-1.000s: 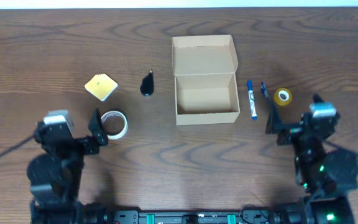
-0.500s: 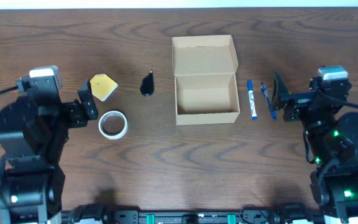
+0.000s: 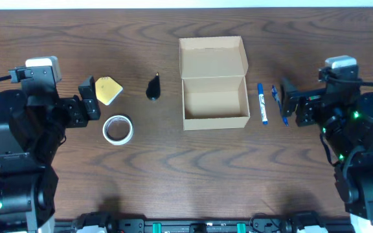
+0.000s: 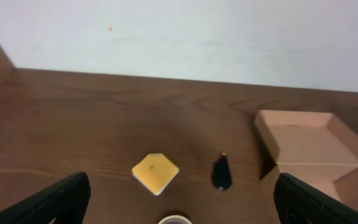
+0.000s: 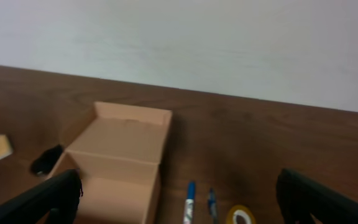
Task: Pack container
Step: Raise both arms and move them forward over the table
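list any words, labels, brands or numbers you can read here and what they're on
No text can be read in any view.
cardboard box: plain, no print visible.
blue marker: a pale band on the barrel may be a label, too small to read.
yellow pad: one tiny mark in the middle, not legible as text.

A yellow sticky-note pad [image 3: 107, 90] lies cornerwise on the dark wooden desk [image 3: 173, 175]. A white tape roll [image 3: 118, 129] sits near it, and a black teardrop-shaped piece [image 3: 154, 87] lies to its right. Well apart from these, a blue marker [image 3: 262, 103] and a blue pen [image 3: 276, 98] lie side by side, with a yellow tape roll [image 5: 241, 209] just beside the pen.
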Available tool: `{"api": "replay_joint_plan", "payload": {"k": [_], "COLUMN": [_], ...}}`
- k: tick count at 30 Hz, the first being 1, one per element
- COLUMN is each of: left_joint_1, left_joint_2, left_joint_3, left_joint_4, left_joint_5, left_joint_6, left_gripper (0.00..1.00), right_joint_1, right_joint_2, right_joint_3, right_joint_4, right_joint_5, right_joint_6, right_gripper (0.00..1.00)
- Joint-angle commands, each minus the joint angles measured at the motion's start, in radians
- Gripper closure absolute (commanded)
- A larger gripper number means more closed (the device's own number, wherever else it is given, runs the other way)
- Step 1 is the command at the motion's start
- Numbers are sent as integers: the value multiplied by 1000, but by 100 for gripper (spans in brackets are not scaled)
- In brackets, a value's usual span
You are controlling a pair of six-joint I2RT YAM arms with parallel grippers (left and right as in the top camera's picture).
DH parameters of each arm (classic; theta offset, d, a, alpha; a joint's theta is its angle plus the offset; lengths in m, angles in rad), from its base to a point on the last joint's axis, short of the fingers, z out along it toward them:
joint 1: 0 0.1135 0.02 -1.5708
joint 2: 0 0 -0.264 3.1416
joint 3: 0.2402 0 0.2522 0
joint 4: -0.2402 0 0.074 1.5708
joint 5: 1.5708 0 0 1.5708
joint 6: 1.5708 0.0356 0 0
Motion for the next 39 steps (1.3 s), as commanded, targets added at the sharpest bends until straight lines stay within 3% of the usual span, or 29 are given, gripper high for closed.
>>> {"api": "replay_joint_plan", "payload": {"k": [1, 8, 14, 20, 29, 39], "left_joint_1": [3, 3, 3, 3, 3, 3], "left_joint_2": [-22, -38, -37, -37, -23, 165], "left_joint_3": [30, 30, 30, 30, 34, 190], "left_joint_4": [-5, -72, -54, -129, -284, -439], "left_joint_5": [42, 88, 109, 100, -59, -77], "left_joint_6": [6, -5, -103, -144, -180, -177], "left_gripper": [5, 5, 5, 5, 5, 5], "right_joint_1": [5, 5, 5, 5, 5, 6], "right_joint_2": [-27, -54, -53, -53, -8, 200], "right_joint_3": [28, 28, 28, 28, 41, 284], "right_joint_4": [4, 28, 32, 8, -172, -386], "right_joint_5": [-84, -121, -113, -113, -85, -13], "right_joint_6": [-4, 99, 105, 111, 60, -17], "right_gripper": [1, 1, 1, 1, 1, 1]}}
